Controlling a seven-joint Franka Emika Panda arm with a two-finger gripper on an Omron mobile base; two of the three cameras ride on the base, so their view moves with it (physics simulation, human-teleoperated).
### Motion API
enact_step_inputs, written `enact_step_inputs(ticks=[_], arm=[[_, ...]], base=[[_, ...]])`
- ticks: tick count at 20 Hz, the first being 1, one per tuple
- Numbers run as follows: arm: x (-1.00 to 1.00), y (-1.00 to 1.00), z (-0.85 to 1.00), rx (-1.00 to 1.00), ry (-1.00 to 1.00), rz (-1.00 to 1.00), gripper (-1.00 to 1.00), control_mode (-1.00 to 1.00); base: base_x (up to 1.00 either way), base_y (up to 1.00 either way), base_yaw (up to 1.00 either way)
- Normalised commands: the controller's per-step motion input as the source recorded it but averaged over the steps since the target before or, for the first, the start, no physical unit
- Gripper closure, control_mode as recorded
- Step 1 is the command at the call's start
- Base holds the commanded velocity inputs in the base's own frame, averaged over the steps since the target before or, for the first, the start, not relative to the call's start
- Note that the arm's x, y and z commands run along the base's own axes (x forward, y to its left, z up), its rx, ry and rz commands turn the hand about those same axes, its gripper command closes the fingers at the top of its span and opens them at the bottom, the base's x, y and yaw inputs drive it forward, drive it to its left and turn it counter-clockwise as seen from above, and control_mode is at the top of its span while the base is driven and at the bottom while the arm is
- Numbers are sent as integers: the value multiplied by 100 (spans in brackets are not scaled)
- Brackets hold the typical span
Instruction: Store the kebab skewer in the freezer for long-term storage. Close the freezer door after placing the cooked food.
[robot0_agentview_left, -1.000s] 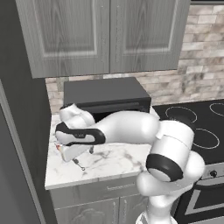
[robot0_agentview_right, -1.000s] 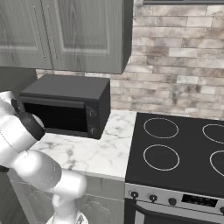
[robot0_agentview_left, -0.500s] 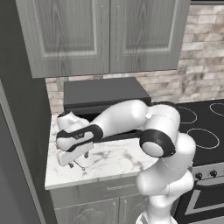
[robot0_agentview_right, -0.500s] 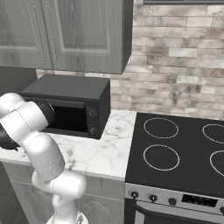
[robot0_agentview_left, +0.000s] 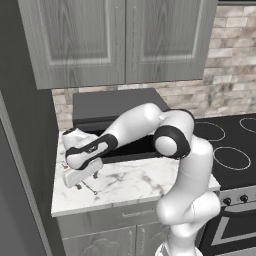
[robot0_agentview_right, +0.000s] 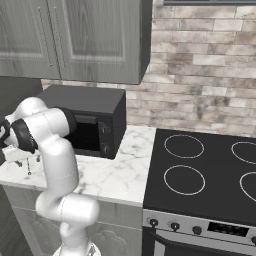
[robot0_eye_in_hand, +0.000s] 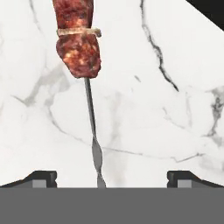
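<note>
The kebab skewer (robot0_eye_in_hand: 77, 41) lies flat on the white marble counter (robot0_agentview_left: 135, 182), dark red meat chunks at one end and a thin metal stick (robot0_eye_in_hand: 92, 131) running toward me. My gripper (robot0_eye_in_hand: 111, 178) hangs open just above it, with the stick's near end between the two fingertips (robot0_eye_in_hand: 43, 177) and touching neither. In the left base view the gripper (robot0_agentview_left: 80, 176) is low over the counter's left front corner, and the skewer's ring tip (robot0_agentview_left: 91, 189) pokes out below it. The freezer (robot0_agentview_left: 27, 125) is the tall dark grey wall directly left of the counter. A dark panel (robot0_agentview_left: 15, 215) at the lower left could be the freezer door; I cannot tell how it stands.
A black microwave (robot0_agentview_left: 117, 112) stands at the back of the counter behind my arm, also seen as the microwave (robot0_agentview_right: 95, 122) from the right. Grey cupboards (robot0_agentview_left: 100, 40) hang overhead. The black stove (robot0_agentview_right: 210, 175) lies to the right. The counter's front edge is close to the skewer.
My arm has bent its elbow up and folded in, and the hand has stayed at about the same height over the skewer at the counter's left front corner. The jaws stayed open.
</note>
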Motion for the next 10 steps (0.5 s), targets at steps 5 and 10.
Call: enact_step_inputs(ticks=[5, 10], arm=[[7, 7, -24, 0, -2, 0, -100, -100], [0, 3, -31, 0, -4, 0, -100, -100]], base=[[0, 0, 0], [0, 0, 0]])
